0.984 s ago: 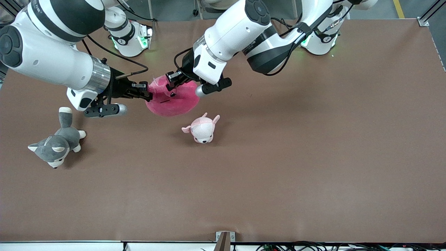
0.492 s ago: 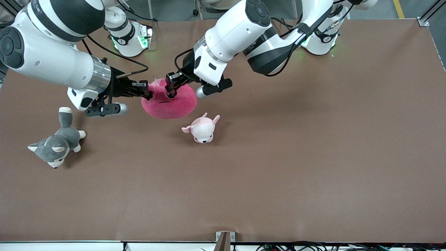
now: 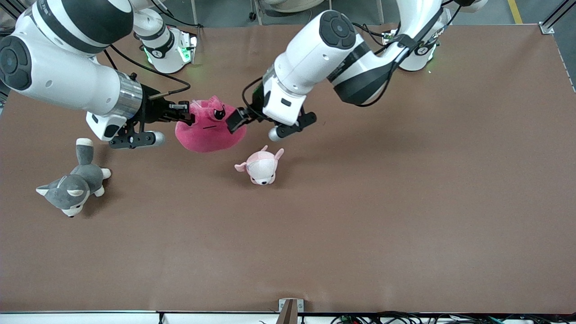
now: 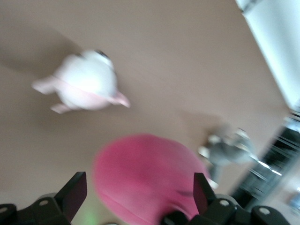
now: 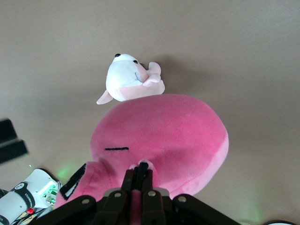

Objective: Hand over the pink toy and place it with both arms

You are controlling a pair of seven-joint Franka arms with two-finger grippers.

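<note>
The pink toy (image 3: 207, 128), a round hot-pink plush with a black angry eye, hangs between the two grippers. My right gripper (image 3: 187, 116) is shut on a fold at the toy's edge; in the right wrist view its fingers (image 5: 140, 176) pinch the pink fabric of the toy (image 5: 164, 136). My left gripper (image 3: 236, 121) is open beside the toy's other edge. In the left wrist view its fingertips (image 4: 75, 192) stand wide apart, with the toy (image 4: 145, 178) just past them and not gripped.
A small pale pink-and-white puppy plush (image 3: 261, 167) lies on the brown table (image 3: 360, 202), nearer the front camera than the toy. A grey-and-white husky plush (image 3: 72, 184) lies toward the right arm's end. The puppy (image 5: 129, 79) shows in the right wrist view.
My left gripper let go of the pink toy, opened and drew back toward the left arm's end. The toy swung toward the right arm's end, still in my right gripper.
</note>
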